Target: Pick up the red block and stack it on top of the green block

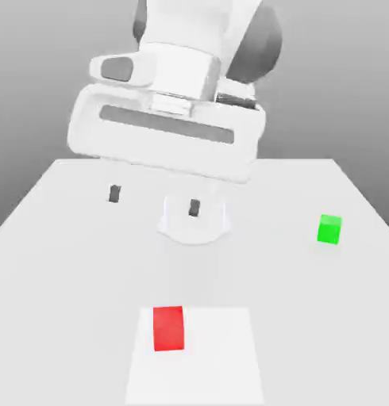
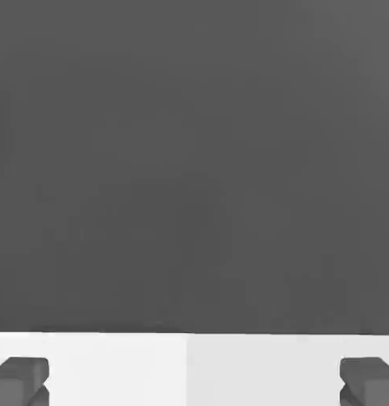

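The red block [image 1: 168, 327] was plain bright red, the green block [image 1: 329, 229] plain bright green; my gripper [image 1: 153, 200] had dark grey fingertips [image 1: 113, 193], and the table [image 1: 71, 262] was white.

Two dark grey fingertips [image 2: 21, 379] set wide apart, nothing between them. Pale table [image 2: 186, 369] beneath, dark grey backdrop [image 2: 194, 158] beyond.

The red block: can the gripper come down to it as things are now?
Probably yes. The red block lies alone on the table, the green block far aside, and the gripper hangs open with nothing between.
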